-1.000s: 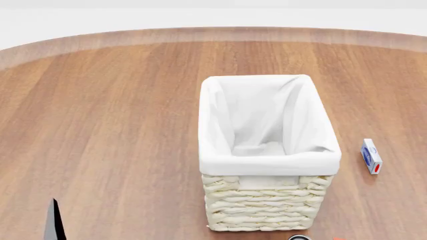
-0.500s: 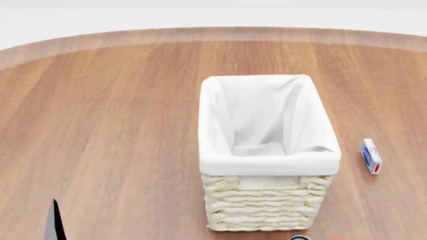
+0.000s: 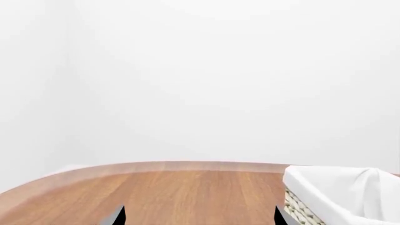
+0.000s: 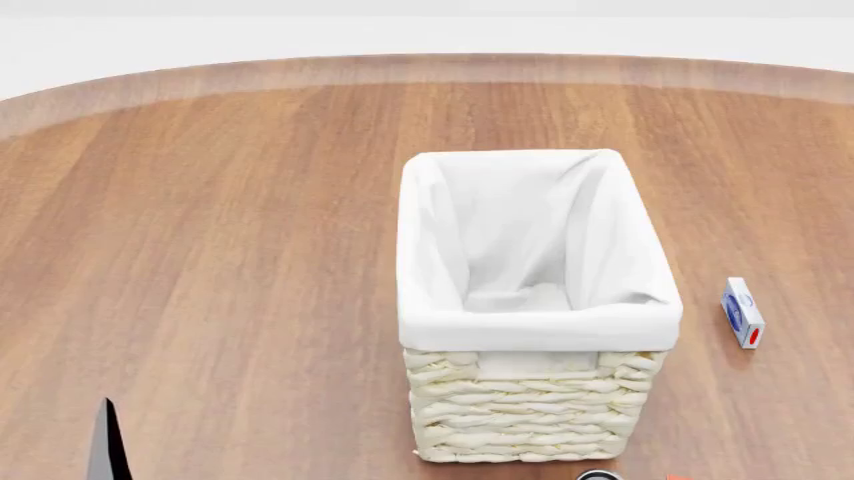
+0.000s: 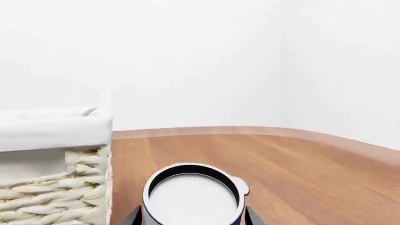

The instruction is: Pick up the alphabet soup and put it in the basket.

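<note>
The alphabet soup (image 5: pixel 192 197), a can with a white flat top and a blue label, sits between the fingers of my right gripper (image 5: pixel 192 216). The fingers press on both of its sides. The can is right beside the basket's woven wall (image 5: pixel 56 187). In the head view the basket (image 4: pixel 534 400) stands mid-table with its white cloth lining folded over the rim, and only a sliver of the can's rim (image 4: pixel 601 475) shows at the bottom edge. My left gripper (image 3: pixel 198 220) is open and empty over bare wood, left of the basket (image 3: pixel 312 206).
A small blue-and-white box (image 4: pixel 742 312) lies on the table to the right of the basket. An orange-red sliver (image 4: pixel 675 477) shows at the bottom edge beside the can. The round wooden table (image 4: pixel 200 250) has a curved far edge. One left fingertip (image 4: pixel 110 445) shows at the lower left.
</note>
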Robot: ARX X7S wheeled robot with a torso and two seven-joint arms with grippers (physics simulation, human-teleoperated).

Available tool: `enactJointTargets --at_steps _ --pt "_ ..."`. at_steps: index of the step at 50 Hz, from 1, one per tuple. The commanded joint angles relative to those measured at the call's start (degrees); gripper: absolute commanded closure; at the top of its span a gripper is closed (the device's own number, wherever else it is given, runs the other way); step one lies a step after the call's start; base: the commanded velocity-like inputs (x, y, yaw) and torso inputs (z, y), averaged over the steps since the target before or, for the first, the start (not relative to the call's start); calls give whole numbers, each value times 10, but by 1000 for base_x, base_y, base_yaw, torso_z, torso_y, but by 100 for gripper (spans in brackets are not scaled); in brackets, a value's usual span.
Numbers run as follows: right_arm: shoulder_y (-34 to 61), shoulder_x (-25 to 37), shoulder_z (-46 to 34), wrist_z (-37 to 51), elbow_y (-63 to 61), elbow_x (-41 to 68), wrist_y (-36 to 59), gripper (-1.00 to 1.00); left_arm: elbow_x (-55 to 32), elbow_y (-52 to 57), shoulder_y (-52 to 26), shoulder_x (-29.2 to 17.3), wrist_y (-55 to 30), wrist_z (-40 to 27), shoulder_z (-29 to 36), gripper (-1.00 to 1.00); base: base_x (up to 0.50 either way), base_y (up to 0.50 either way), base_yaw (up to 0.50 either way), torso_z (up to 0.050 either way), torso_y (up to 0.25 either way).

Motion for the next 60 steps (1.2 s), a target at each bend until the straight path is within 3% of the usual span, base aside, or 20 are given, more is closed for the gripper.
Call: enactJointTargets --at_steps 1,15,31,42,60 --pt "-58 22 -8 62 -247 39 110 100 -8 -9 -2 -1 5 0 -1 -100 0 0 0 0 10" --pt "-17 81 -18 126 -373 48 245 100 -11 -7 -4 -4 3 -3 -1 -100 0 0 0 0 0" --pt "162 155 -119 174 -424 28 438 100 -12 -16 -6 -5 8 -4 2 -100 0 0 0 0 1" --pt "358 167 -208 173 -349 25 522 100 -12 -17 -6 -7 8 -7 4 -100 0 0 0 0 1" --pt "592 114 -281 143 -104 30 518 100 -17 -28 -12 -8 12 -8 5 -100 0 0 0 0 1"
